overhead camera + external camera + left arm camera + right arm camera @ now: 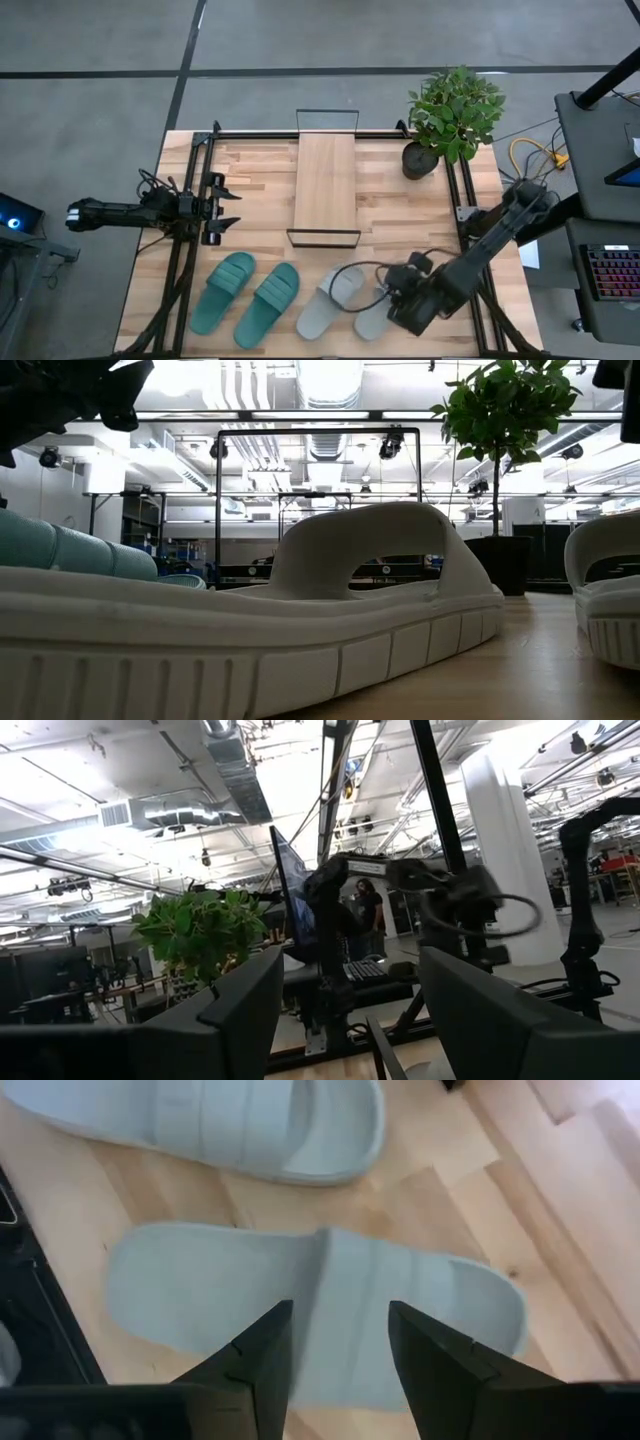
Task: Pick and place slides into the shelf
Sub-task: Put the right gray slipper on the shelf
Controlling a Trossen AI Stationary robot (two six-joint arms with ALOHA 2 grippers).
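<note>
While all four slides lie in a row along the table's 6 o'clock edge, the right gripper (pixel 400 300) hangs directly over the outermost pale grey rubbery slide (pixel 377 312), at about 5 o'clock on the butcher-block tabletop (pixel 260 190). Its two dark fingers (pixel 262 1352) stand parted, holding nothing, with the wide ribbed strap (pixel 345 1295) showing in the gap between them. That slide's long axis runs along the line of the fingers in the right wrist view, so the jaws look set to close along its length rather than across its width. Its pale grey partner (pixel 330 301) lies just beside it, toward 9 o'clock, and the teal-green rubbery pair (pixel 245 293) sits farther along at about 7 o'clock. The low shelf with its light wooden plank top and thin black wire frame (pixel 325 183) stands at table centre, toward 11 o'clock from the right gripper. The left gripper (pixel 225 207), fingers apart and empty, waits at 9 o'clock, well apart from the grey slides; the right arm is plainly nearer.
</note>
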